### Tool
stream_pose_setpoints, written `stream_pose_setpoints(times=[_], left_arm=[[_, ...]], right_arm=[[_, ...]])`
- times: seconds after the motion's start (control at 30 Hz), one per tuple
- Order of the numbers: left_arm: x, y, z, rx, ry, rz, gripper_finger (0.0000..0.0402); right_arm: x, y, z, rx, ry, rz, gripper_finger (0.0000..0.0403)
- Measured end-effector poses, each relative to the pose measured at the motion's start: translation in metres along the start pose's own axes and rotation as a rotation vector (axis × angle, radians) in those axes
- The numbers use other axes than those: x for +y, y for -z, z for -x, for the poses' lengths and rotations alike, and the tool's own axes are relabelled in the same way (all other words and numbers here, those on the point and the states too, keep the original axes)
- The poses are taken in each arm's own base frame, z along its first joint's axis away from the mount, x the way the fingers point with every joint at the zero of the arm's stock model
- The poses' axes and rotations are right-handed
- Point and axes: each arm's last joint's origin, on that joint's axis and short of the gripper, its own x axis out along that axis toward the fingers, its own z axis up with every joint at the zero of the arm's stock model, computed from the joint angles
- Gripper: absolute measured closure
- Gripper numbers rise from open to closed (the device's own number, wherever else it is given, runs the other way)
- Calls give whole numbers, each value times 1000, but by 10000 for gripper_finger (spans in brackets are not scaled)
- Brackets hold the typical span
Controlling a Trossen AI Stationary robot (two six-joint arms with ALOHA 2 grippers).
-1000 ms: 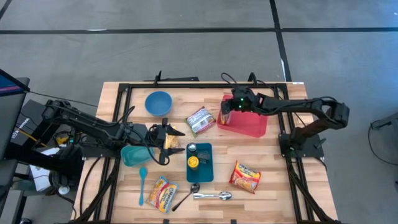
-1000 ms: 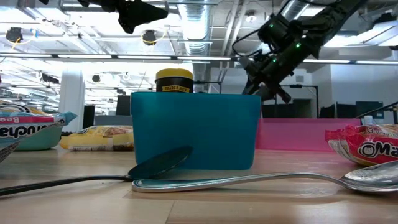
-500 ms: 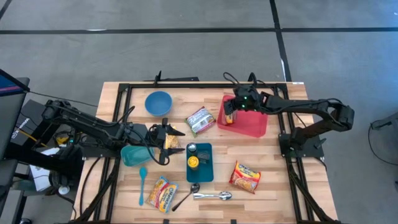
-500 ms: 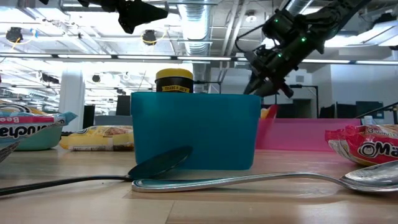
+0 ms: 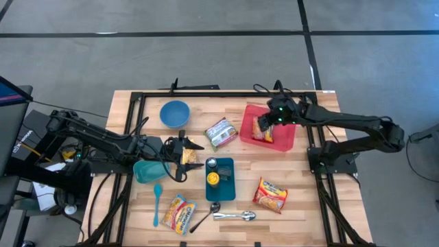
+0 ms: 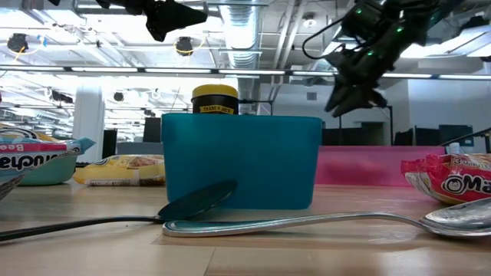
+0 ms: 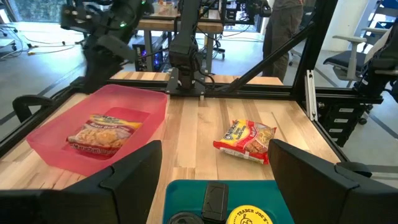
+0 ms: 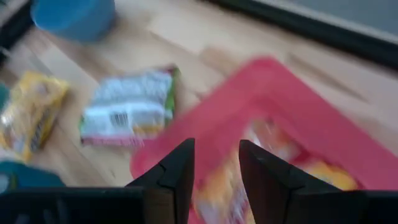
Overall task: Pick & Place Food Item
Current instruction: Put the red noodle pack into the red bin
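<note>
- The wooden surface carries the lot, and the pink bin at its far right side is the landmark.
- The right arm reaches over the pink bin, with the right gripper hanging above the bin's middle and clear of its walls in the low view.
- Its fingers stand a little apart with nothing between them: empty.
- The food item, a flat snack packet, lies inside the pink bin on its floor; the left wrist view shows it flat, label up.
- Step in hand, as I read it: the place is done, the packet is in the bin and the gripper is free of it.
- The left arm waits well to the left of the bin, the left gripper beside a teal cup, fingers spread wide and empty.
- Near the bin on its left lies a green-and-white packet; in front of it, a red ramen packet.
- The next move calls for a clean lift straight up from the bin, then picking a fresh target, perhaps one of those packets.
</note>
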Motion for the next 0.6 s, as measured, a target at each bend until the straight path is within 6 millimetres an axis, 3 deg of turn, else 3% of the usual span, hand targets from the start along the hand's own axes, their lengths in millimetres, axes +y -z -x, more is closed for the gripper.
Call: stream_pose_setpoints(times=[0.33, 0.6], left_arm=[[0, 0, 0, 0, 0, 0, 112], [0, 0, 0, 0, 0, 0, 112]], right_arm=[[-11, 20, 18, 171, 89, 26, 282], [2, 36, 23, 308, 5, 52, 282]])
